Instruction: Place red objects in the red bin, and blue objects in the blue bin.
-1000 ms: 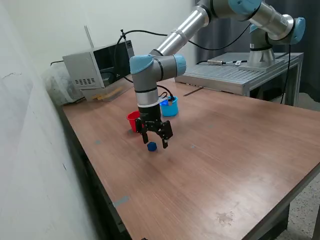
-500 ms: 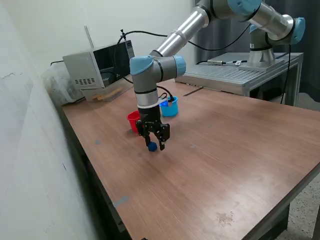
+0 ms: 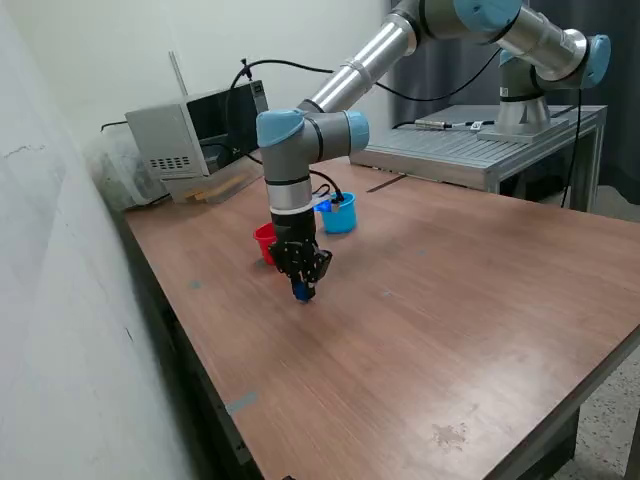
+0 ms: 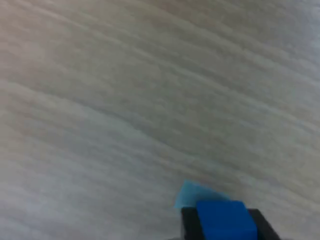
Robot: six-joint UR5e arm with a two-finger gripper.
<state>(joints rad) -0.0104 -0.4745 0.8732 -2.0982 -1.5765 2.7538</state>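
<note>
Gripping 1 blue cube point(image 3: 302, 291) (dark), claw point(image 3: 303, 287) on table point(image 3: 450, 300)

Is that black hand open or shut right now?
Shut: the hand has its fingers pinched on the blue cube.

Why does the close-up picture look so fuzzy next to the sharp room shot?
The wrist view sits very close to the table, so the wood grain smears and the blue cube between the dark fingers has soft edges. The exterior view is crisp and evenly lit, with a soft sheen on the tabletop and a faint shadow under the end effector.
</note>
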